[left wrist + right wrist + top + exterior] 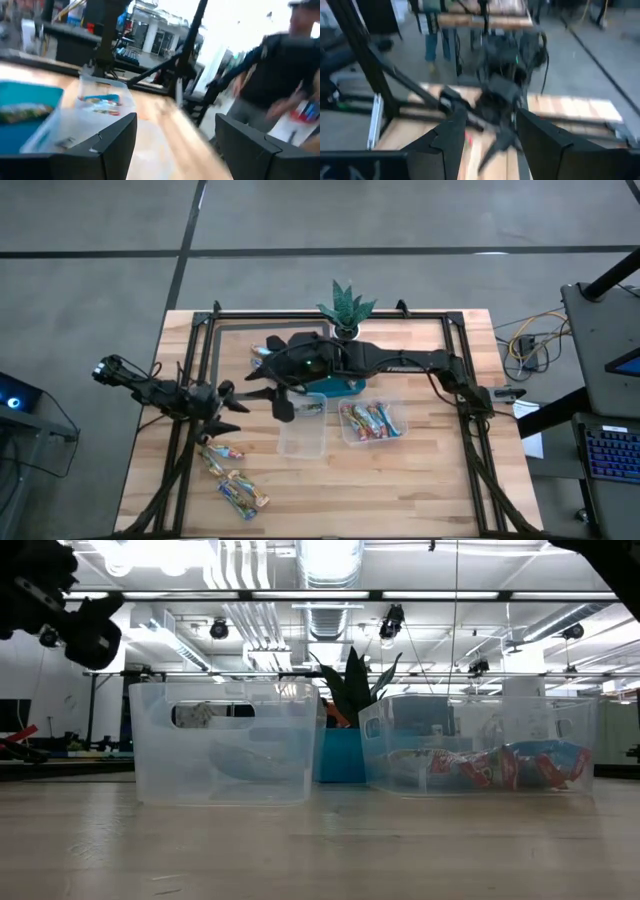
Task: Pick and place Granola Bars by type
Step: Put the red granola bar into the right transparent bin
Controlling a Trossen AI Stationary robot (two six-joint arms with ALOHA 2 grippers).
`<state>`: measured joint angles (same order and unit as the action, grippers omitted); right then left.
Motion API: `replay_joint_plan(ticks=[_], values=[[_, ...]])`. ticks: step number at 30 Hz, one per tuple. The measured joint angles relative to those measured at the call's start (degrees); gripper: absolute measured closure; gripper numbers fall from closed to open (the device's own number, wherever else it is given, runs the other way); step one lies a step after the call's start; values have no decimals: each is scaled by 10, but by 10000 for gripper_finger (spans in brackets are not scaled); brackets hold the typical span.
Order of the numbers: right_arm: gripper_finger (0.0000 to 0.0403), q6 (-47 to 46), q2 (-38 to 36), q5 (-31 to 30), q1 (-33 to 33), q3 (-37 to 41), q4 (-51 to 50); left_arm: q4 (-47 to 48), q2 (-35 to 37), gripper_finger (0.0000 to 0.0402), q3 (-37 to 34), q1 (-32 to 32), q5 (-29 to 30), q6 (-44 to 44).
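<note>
left arm point(150, 388): dark, slim, built of jointed segments, with a knobbly black end at its outer side
left gripper point(232, 411): two black fingers, flat and angular, with bevelled edges seen from the wrist
right arm point(400, 362): black and glossy, thicker through the middle, a small green light on its housing
right gripper point(268, 392): two broad dark fingers with chamfered tips
cables: thin black leads loop along both arms near the joints
frame point(205, 330): black rails and struts carrying both arms
</note>
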<state>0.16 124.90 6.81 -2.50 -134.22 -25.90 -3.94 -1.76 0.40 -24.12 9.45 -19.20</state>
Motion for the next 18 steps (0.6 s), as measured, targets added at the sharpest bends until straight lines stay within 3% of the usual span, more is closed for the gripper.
replay_joint_plan(ticks=[4,9,15,18], values=[[234,-11,0,11,0,25,112,-13,0,152,0,0,-1,-107],[234,-26,1,12,0,64,214,-16,0,152,0,0,-2,-125],[240,10,-16,8,11,73,58,-27,0,152,0,0,-4,-128],[248,23,-41,10,15,85,42,-29,0,152,0,0,-4,-127]])
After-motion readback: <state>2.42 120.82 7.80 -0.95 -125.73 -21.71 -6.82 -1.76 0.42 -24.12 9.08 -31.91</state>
